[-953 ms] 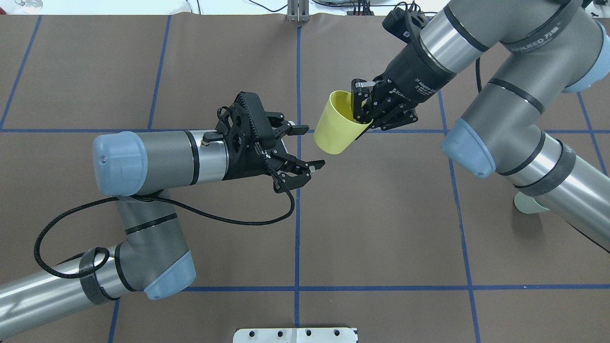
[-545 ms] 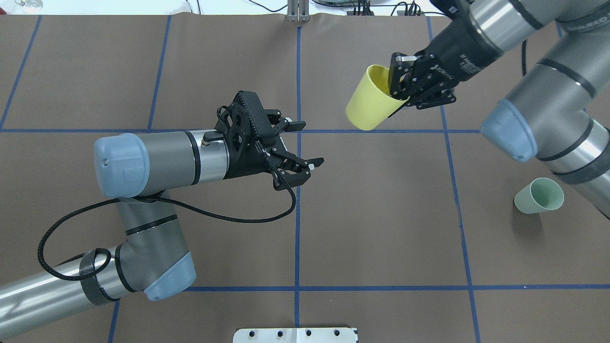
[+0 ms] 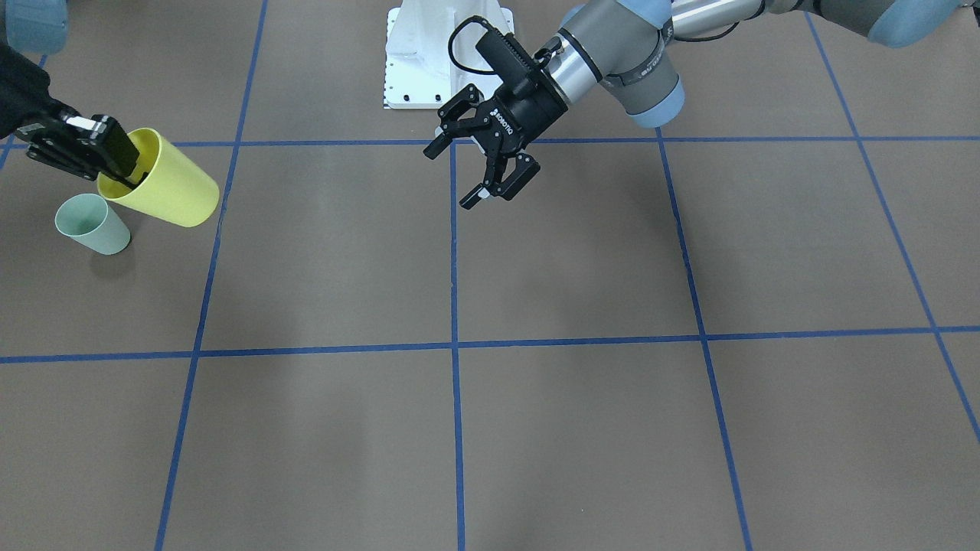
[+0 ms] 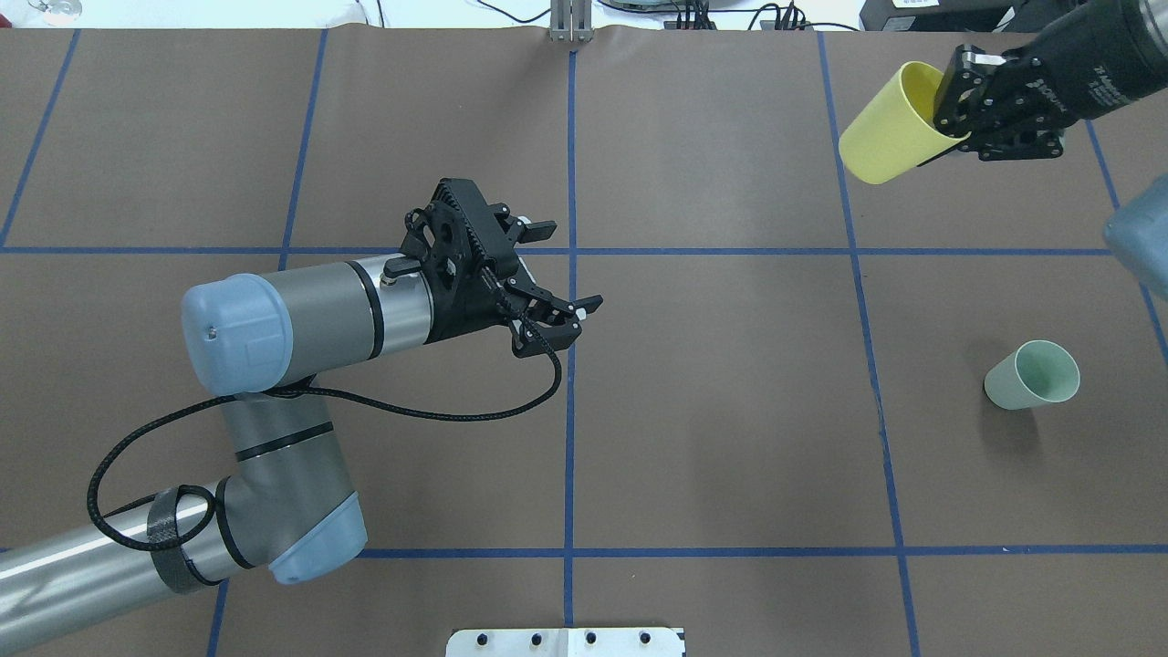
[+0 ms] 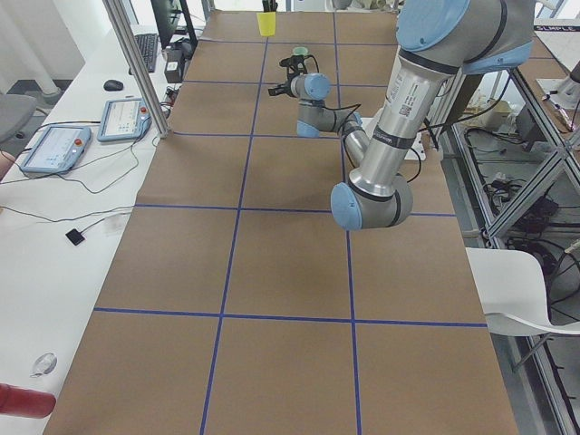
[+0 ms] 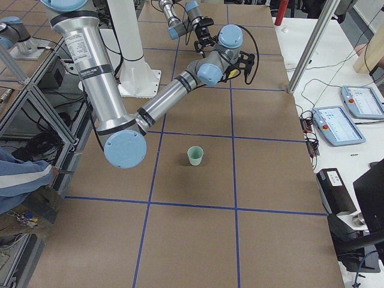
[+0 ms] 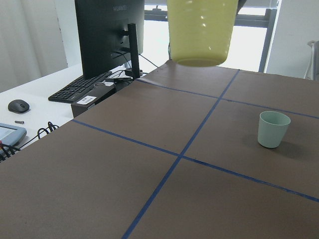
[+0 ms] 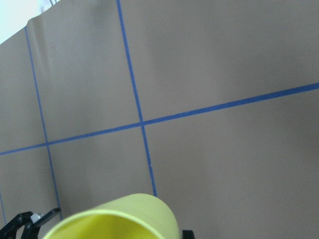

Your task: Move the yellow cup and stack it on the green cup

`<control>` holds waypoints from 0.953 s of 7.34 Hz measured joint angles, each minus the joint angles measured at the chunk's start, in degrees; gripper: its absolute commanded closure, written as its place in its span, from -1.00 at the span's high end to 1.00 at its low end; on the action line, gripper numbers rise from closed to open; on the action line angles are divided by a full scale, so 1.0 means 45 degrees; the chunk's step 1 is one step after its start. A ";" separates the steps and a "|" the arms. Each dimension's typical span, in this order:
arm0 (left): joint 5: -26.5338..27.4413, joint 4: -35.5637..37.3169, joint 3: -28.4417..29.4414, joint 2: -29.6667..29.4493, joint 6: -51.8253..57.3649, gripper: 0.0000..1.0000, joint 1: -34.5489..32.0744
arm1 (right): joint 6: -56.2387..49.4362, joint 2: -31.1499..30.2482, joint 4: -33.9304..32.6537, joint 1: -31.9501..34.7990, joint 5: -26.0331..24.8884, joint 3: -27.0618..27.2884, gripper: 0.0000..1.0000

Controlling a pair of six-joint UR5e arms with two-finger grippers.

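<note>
Left arm (image 4: pixel 274 315) is seen entering from the lower left of the overhead view, its lower link cut off by the frame edge. Left gripper (image 4: pixel 568 265) is held above the brown table (image 4: pixel 730 411) near the centre tape line, jaws spread apart, nothing between them. A looped black cable (image 4: pixel 319 401) is hung under the wrist. None of the left fingers are shown in the left wrist view.

At the upper right, the yellow cup (image 4: pixel 881 137) is held off the table, tilted with its base toward the centre. Its rim is pinched by the right gripper (image 4: pixel 949 123), jaws closed on the wall with one finger inside the mouth; the outer finger is mostly hidden under the cup. Most of the right arm is cut off: only the black wrist and a bit of blue joint cap (image 4: pixel 1141 246) are seen overhead. In the left wrist view the cup's top is cropped; in the right wrist view only part of the rim is caught at the bottom edge.

Further right and nearer the robot, the green cup (image 4: pixel 1031 376) is stood upright on the table, mouth up, empty, touched by nothing. It is well apart from the yellow cup overhead; in the front-facing view the two look just beside each other, the height gap cannot be judged there.
</note>
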 measured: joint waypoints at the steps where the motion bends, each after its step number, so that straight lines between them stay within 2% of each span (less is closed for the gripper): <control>1: 0.0063 0.0003 0.0307 0.0098 0.0024 0.57 -0.0148 | -0.0269 -0.0919 0.0000 0.0016 -0.0907 0.0373 -1.00; 3: 0.1536 0.0126 0.0907 0.0378 -0.0599 0.57 -0.0428 | -0.1816 -0.2687 -0.0008 -0.0004 -0.2097 0.0791 -1.00; 4: 0.1831 0.0706 0.1131 0.0429 -0.0939 0.60 -0.0684 | -0.2462 -0.3411 -0.0008 -0.0089 -0.2290 0.0872 -1.00; 5: 0.1509 0.1747 0.1215 0.0345 -0.1109 0.73 -0.1116 | -0.3025 -0.4075 -0.0015 -0.0280 -0.2386 0.0908 -1.00; 6: 0.1118 0.2576 0.1263 0.0238 -0.1439 1.00 -0.1510 | -0.3642 -0.4692 -0.0018 -0.0467 -0.2441 0.0918 -1.00; 7: 0.0851 0.3078 0.1309 0.0196 -0.2103 1.00 -0.1755 | -0.4136 -0.5170 -0.0019 -0.0646 -0.2466 0.0922 -1.00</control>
